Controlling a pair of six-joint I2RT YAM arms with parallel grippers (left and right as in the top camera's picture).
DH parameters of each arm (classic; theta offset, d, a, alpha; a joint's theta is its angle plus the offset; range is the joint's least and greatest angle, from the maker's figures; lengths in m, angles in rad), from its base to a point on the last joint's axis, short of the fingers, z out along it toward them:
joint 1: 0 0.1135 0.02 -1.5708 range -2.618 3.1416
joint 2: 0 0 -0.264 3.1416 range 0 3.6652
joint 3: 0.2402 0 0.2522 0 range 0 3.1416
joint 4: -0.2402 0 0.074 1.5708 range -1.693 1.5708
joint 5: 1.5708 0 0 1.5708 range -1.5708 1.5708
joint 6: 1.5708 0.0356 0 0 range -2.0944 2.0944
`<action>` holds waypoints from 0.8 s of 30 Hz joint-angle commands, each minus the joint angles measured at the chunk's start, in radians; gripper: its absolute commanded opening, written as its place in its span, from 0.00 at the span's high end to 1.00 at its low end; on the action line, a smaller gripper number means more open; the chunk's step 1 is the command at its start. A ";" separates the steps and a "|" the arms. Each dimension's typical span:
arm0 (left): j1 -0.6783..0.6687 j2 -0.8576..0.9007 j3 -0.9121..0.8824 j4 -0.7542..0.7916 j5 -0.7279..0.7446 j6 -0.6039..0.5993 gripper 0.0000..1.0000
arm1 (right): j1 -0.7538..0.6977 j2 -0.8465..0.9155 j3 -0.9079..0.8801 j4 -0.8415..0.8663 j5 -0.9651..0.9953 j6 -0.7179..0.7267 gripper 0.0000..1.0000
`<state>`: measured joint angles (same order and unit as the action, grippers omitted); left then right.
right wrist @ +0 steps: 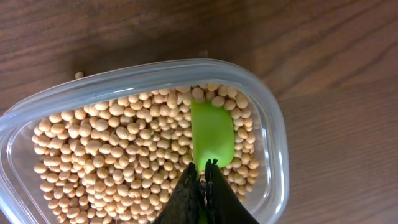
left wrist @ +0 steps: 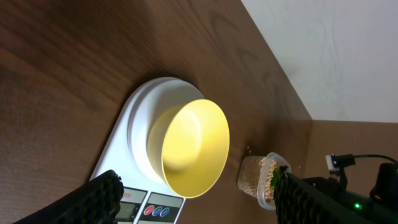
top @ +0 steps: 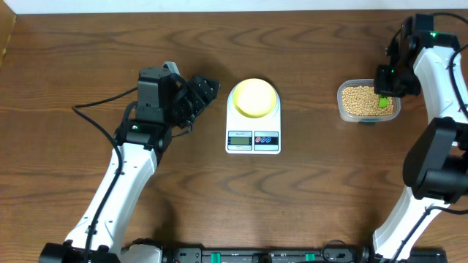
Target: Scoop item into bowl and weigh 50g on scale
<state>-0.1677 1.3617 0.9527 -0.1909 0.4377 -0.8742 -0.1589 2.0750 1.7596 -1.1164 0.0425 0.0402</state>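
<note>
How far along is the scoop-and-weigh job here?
Done: the empty bowl sits on the scale. In hand: the right end effector grips a green scoop among the beans in the tub. Remaining: all scooping and weighing; the left end effector hangs open.

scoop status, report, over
Right gripper shut on scoop, scoop down in beans in tub. Left gripper open, empty, beside scale. Bowl empty on scale. Nothing between tub and bowl.
</note>
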 commanded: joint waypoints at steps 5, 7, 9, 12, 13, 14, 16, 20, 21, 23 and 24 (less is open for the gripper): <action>-0.002 -0.004 0.007 -0.007 -0.032 0.036 0.20 | -0.006 0.022 -0.054 0.024 0.020 -0.004 0.99; -0.002 -0.004 0.007 -0.007 -0.032 0.036 0.21 | -0.006 0.021 -0.053 0.024 0.007 -0.005 0.99; -0.002 -0.004 0.007 -0.007 -0.032 0.036 0.21 | -0.006 0.018 -0.048 0.023 0.008 -0.005 0.99; -0.002 -0.004 0.007 -0.007 -0.032 0.036 0.21 | -0.006 0.011 -0.035 0.015 0.003 -0.005 0.99; -0.002 -0.004 0.007 -0.007 -0.032 0.036 0.21 | -0.006 0.007 -0.027 0.006 -0.001 -0.005 0.99; -0.002 -0.004 0.007 -0.007 -0.032 0.036 0.20 | -0.006 0.006 -0.016 -0.005 -0.006 -0.005 0.99; -0.002 -0.004 0.007 -0.007 -0.032 0.036 0.20 | -0.006 0.004 0.008 -0.030 -0.033 -0.017 0.99; -0.002 -0.004 0.007 -0.006 -0.032 0.036 0.20 | -0.006 0.004 0.042 -0.061 -0.079 -0.024 0.99; -0.002 -0.004 0.007 -0.006 -0.032 0.036 0.20 | -0.006 0.004 0.045 -0.065 -0.079 -0.024 0.99; -0.002 -0.004 0.007 -0.007 -0.032 0.036 0.20 | -0.006 0.004 0.046 -0.067 -0.080 -0.024 0.99; -0.002 -0.004 0.007 -0.006 -0.032 0.036 0.20 | -0.006 0.004 0.046 -0.069 -0.080 -0.024 0.99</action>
<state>-0.1677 1.3617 0.9527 -0.1986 0.4156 -0.8589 -0.1589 2.0747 1.7821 -1.1812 -0.0139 0.0326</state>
